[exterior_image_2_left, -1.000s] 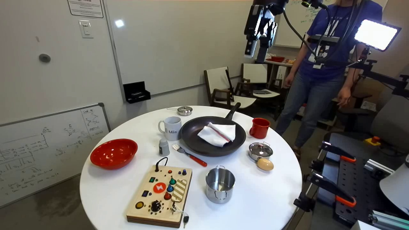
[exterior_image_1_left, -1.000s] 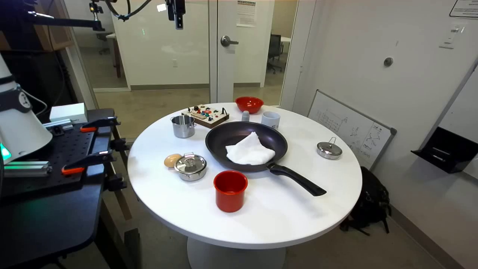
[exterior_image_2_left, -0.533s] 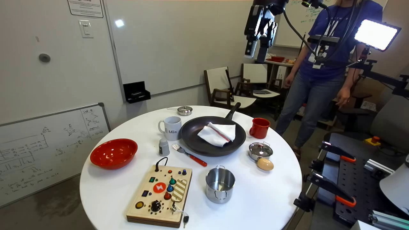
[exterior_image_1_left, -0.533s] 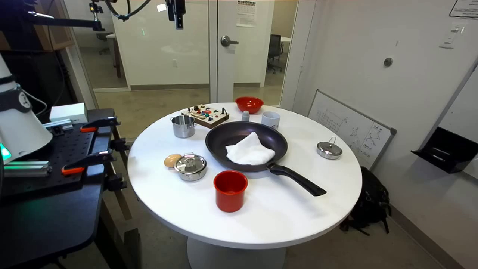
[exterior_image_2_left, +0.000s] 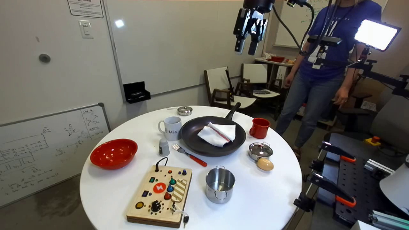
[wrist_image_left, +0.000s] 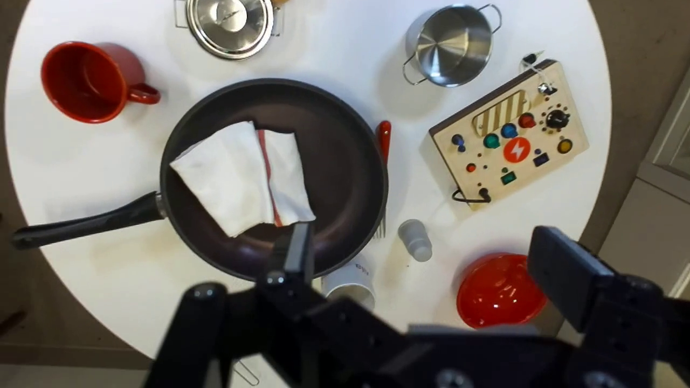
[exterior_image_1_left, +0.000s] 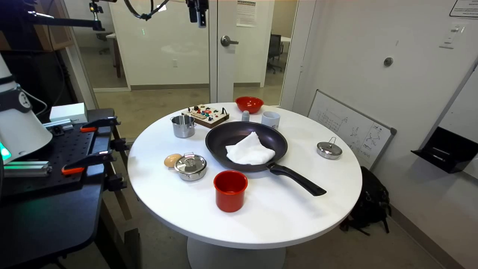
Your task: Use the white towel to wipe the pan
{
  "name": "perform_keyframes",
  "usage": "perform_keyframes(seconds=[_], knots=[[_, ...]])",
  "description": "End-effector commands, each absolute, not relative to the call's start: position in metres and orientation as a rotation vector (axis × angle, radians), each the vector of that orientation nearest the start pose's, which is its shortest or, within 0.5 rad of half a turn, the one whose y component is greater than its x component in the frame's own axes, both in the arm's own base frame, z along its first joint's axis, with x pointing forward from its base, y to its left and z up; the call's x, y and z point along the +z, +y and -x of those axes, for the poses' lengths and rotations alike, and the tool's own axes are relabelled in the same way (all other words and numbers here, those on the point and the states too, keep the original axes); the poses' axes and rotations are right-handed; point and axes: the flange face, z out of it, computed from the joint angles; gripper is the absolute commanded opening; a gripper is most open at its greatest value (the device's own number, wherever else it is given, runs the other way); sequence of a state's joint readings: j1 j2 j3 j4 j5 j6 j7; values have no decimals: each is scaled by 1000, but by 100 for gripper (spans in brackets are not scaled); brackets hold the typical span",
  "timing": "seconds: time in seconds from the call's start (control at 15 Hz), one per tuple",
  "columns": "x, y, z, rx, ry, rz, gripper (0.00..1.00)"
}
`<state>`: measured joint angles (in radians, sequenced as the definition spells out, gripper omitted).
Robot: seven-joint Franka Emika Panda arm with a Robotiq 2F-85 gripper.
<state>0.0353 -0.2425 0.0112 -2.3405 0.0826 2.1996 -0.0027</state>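
A white towel with a red stripe lies folded inside the black pan on the round white table. The towel (exterior_image_1_left: 250, 151) and the pan (exterior_image_1_left: 224, 136) show in both exterior views, towel (exterior_image_2_left: 212, 135) and pan (exterior_image_2_left: 191, 137). In the wrist view the towel (wrist_image_left: 229, 175) lies in the handle-side half of the pan (wrist_image_left: 339, 156). My gripper (exterior_image_2_left: 245, 49) hangs high above the table, well apart from the towel. It is open and empty, its fingers wide apart in the wrist view (wrist_image_left: 426, 242). In an exterior view the gripper (exterior_image_1_left: 198, 22) is at the top edge.
Around the pan stand a red mug (exterior_image_2_left: 260, 127), a lidded pot (exterior_image_2_left: 260, 150), an egg (exterior_image_2_left: 265, 164), a steel pot (exterior_image_2_left: 220, 185), a fork (exterior_image_2_left: 195, 159), a grey shaker (exterior_image_2_left: 164, 147), a white mug (exterior_image_2_left: 173, 127), a switch board (exterior_image_2_left: 159, 195) and a red bowl (exterior_image_2_left: 114, 154).
My gripper has shifted sideways, rightward in one exterior view and leftward in the other, staying high. The towel, the pan and the other table objects have not moved.
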Motion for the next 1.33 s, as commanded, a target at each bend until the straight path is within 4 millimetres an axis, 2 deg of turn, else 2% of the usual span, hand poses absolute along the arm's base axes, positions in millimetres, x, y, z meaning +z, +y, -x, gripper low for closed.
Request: perform_keyframes(seconds=[0.0, 0.13, 0.33, 0.67, 0.93, 1.27], knots=[[416, 24, -514, -102, -2, 3097, 100], [394, 27, -524, -53, -8, 3089, 100], [357, 21, -538, -56, 49, 3095, 100], [296, 2, -542, -48, 153, 3078, 100], [261, -11, -544, -37, 190, 3075, 100], [221, -20, -565, -83, 206, 3092, 100]])
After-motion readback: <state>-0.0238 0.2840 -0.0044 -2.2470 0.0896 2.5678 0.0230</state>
